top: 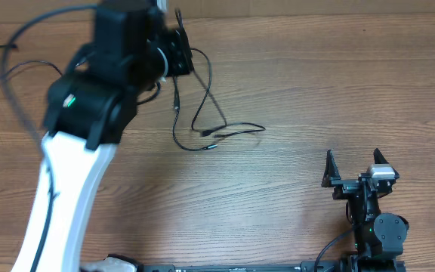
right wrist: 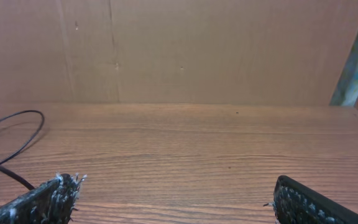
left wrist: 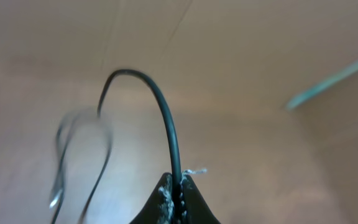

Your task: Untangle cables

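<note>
Over wooden table (top: 316,91), left claw (left wrist: 178,182) pinches 1 cable (left wrist: 164,112), blurred end possibly a plug (left wrist: 55,200); right claw (right wrist: 176,190) gapes.

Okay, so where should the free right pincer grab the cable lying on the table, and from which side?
Take the cable at the flat loop nearest the right pincer, from straight above, straddling the strand. It lies on the table there, clear of the crossings nearer the left pincer.

Right gripper (right wrist: 179,198): fingertips (right wrist: 51,198) sat at the lower corners of the frame, spread wide above the wood-grain table (right wrist: 197,143). Thin black cables (right wrist: 27,112) looped at the far left edge. A brown board wall (right wrist: 216,50) stood behind, with a greenish strip (right wrist: 356,56) at the right edge.
</note>
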Tool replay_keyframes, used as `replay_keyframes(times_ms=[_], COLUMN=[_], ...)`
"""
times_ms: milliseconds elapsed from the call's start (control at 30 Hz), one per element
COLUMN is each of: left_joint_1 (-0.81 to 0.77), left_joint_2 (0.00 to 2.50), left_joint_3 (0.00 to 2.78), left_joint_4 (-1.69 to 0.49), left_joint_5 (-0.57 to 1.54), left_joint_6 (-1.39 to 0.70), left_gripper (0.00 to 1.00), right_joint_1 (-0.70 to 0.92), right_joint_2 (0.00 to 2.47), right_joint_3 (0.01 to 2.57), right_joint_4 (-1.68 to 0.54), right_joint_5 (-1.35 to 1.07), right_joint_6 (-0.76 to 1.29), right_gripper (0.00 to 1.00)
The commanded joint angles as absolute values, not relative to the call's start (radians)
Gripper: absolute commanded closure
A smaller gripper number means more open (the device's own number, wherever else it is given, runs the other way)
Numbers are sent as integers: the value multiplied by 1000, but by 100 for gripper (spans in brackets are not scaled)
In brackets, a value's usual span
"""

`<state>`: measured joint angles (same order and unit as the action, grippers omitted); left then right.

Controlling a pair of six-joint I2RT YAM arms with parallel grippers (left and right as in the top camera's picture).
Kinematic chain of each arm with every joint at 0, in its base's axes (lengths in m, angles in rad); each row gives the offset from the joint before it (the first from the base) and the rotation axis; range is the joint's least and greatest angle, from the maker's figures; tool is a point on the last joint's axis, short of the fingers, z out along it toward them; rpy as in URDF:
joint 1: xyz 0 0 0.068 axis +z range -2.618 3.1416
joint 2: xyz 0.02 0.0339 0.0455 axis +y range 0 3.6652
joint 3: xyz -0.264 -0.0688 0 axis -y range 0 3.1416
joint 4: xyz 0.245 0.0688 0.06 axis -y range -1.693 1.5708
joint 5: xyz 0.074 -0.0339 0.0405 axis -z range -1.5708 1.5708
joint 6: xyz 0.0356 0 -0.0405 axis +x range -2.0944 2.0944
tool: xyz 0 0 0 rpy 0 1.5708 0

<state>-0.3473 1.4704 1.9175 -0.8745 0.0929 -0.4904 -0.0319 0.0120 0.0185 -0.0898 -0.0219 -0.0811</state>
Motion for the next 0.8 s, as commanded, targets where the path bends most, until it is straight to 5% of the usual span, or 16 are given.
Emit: replay_keyframes(times_ms=[0,300,533,767], left_joint_1=[-354,-354,-354,-353], left_joint_2=[1369,1283,1281,1281], left_joint_3=[1948,1948,1948,1948], left_joint_4=[-745,-514,-594,-804], left_joint_5=[106,132,103,-165], left_joint_6=[-472,-472,-472,-508], left_gripper=[96,96,96,96], right_joint_1=[-33,-33,-33,-33], right_joint_2=[3,3,3,3], right_joint_3=[8,8,8,8], right_joint_4=[-84,-84,-84,-84], right_joint_5=[-23,-23,-23,-23], right_joint_6=[-76,-76,-76,-76], right_gripper=[0,0,0,0])
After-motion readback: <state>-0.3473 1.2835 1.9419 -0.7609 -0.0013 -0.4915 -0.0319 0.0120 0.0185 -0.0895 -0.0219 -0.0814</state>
